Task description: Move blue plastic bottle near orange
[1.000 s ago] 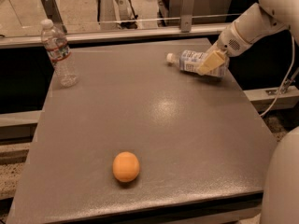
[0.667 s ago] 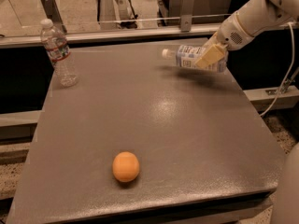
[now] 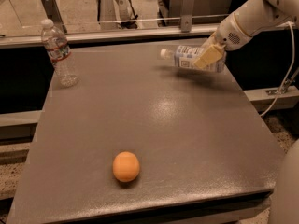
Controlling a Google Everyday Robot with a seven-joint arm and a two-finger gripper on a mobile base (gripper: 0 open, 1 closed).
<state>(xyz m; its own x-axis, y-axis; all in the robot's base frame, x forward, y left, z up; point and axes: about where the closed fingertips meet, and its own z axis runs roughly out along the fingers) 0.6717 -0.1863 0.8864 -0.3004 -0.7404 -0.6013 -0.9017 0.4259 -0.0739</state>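
Observation:
The blue plastic bottle point(image 3: 189, 58), with a pale blue-and-white label and a white cap pointing left, hangs on its side above the table's far right part. My gripper point(image 3: 209, 57) is shut on its middle and holds it off the surface, its shadow below it. The orange point(image 3: 126, 166) sits on the grey table point(image 3: 154, 125) near the front edge, left of centre, well away from the bottle.
A clear ribbed water bottle point(image 3: 59, 53) with a red-and-white label stands upright at the table's far left corner. A rail with metal posts point(image 3: 188, 1) runs behind the table. A cable point(image 3: 286, 78) hangs at the right side.
My gripper has lifted the blue plastic bottle off the table and carried it a little to the left. The orange and the water bottle have not moved.

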